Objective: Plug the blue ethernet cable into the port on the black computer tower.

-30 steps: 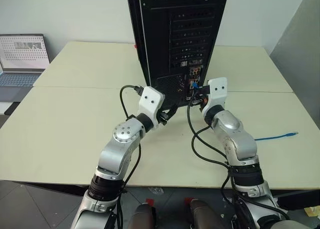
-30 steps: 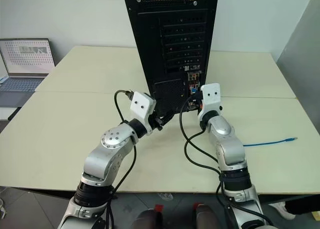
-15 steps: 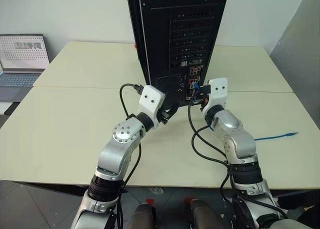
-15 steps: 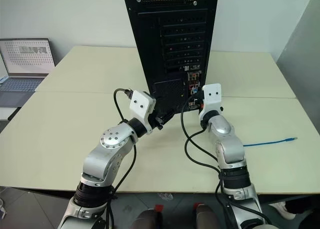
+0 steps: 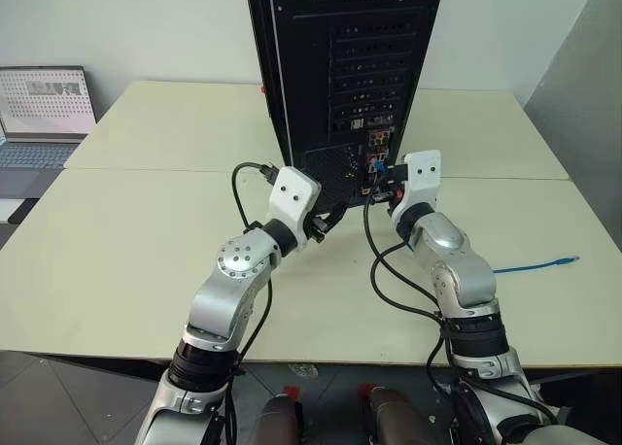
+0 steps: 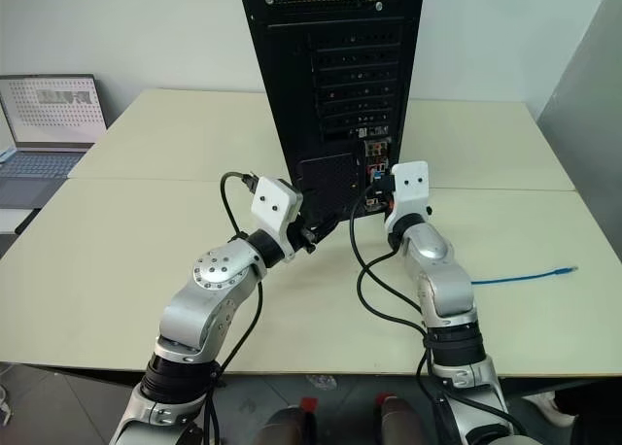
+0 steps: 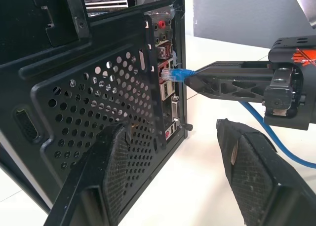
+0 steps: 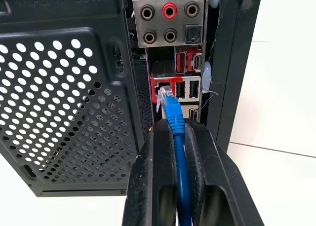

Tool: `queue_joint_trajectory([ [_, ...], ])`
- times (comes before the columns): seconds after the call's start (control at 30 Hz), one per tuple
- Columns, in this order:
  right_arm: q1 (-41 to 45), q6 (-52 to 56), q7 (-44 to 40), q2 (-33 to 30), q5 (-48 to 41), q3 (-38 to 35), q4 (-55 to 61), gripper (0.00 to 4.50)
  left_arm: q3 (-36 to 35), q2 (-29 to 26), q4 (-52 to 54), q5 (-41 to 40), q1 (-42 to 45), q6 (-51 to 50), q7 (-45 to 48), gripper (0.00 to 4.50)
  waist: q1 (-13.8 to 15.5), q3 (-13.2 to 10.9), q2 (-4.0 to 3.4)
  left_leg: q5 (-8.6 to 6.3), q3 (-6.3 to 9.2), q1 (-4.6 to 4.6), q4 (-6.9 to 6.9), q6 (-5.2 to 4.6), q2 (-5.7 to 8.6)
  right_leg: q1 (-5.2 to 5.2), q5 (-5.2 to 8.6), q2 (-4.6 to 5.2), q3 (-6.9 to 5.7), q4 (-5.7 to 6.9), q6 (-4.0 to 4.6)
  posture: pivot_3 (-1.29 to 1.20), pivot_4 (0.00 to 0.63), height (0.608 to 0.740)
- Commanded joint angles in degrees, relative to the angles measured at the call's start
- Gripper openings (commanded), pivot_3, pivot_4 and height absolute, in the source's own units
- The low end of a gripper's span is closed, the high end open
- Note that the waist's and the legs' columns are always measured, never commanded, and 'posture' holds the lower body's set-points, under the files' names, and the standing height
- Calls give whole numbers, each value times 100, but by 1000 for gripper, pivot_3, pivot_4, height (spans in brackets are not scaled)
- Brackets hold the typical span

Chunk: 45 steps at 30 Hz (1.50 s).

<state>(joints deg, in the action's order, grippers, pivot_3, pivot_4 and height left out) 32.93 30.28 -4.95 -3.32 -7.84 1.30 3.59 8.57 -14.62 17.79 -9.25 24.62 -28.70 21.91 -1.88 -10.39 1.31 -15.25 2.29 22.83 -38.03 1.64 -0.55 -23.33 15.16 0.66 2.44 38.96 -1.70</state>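
The black computer tower (image 5: 350,66) stands upright at the middle of the table, its rear panel facing me. My right gripper (image 8: 176,126) is shut on the blue ethernet cable (image 8: 177,137) just behind its plug (image 8: 166,96). The plug's tip sits at the mouth of the red-framed port (image 8: 157,84); I cannot tell whether it is seated. The cable's other end (image 5: 549,263) lies on the table to the right. My left gripper (image 7: 173,127) is open beside the tower's lower grille (image 7: 98,102), with one finger (image 7: 111,171) close against it and nothing between the fingers.
An open grey laptop (image 5: 44,115) sits at the far left. The cream table (image 5: 126,231) has a seam running across it. Black robot cables (image 5: 389,270) loop between my arms. A grey panel (image 5: 583,85) stands at the right.
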Motion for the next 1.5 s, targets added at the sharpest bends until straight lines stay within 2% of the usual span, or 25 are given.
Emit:
queue_joint_trajectory([
  [0.03, 253, -55, -9, 23, -12, -51, 115, 0, 9, 1, 209, 42, 8, 130, 15, 2929, 0, 0, 0, 0, 0, 0, 0, 0, 0, 0, 0, 0, 0, 0, 0, 0, 150, 740],
  [0.43, 438, 337, 176, 52, 43, -75, 52, 0, 25, 14, 209, 88, -19, 140, 20, 2929, -3, 0, 0, 0, -2, 0, 1, 0, 0, -2, 0, 0, 2, 0, 0, 0, 150, 740],
  [0.73, 846, 414, 395, 405, 128, 79, -72, 0, -35, 35, 229, 75, 85, 78, -23, 2929, -56, 0, 0, 0, -4, -2, 1, 0, -5, -4, 0, -4, 5, 3, 0, 0, 150, 740],
  [1.17, 978, 206, 119, 381, 179, 79, -416, 0, -78, 60, 245, 116, 66, 83, -117, 2929, -171, 0, 0, 0, -6, -8, 3, 0, -15, -6, -4, -21, 10, 6, 7, 0, 150, 740],
  [1.23, 890, 192, -12, 279, 184, 94, -396, 686, -112, 23, 216, 123, 63, 106, -122, 2943, -172, 0, 0, 0, -6, -8, 3, 0, -16, -6, -5, -21, 11, 6, 7, 0, 150, 740],
  [1.27, 851, 191, -87, 221, 189, 114, -374, 760, -131, 0, 197, 128, 66, 119, -123, 2943, -167, 0, 0, 0, -6, -8, 3, 0, -16, -6, -4, -21, 11, 6, 7, 0, 150, 740],
  [1.5, 534, 233, -549, -257, 162, 147, -13, 2144, -290, -153, 117, 92, 100, 148, -68, 2943, -95, 0, 0, 0, -2, 6, 7, 0, -7, -9, -4, -8, 5, -5, 7, 0, 150, 740],
])
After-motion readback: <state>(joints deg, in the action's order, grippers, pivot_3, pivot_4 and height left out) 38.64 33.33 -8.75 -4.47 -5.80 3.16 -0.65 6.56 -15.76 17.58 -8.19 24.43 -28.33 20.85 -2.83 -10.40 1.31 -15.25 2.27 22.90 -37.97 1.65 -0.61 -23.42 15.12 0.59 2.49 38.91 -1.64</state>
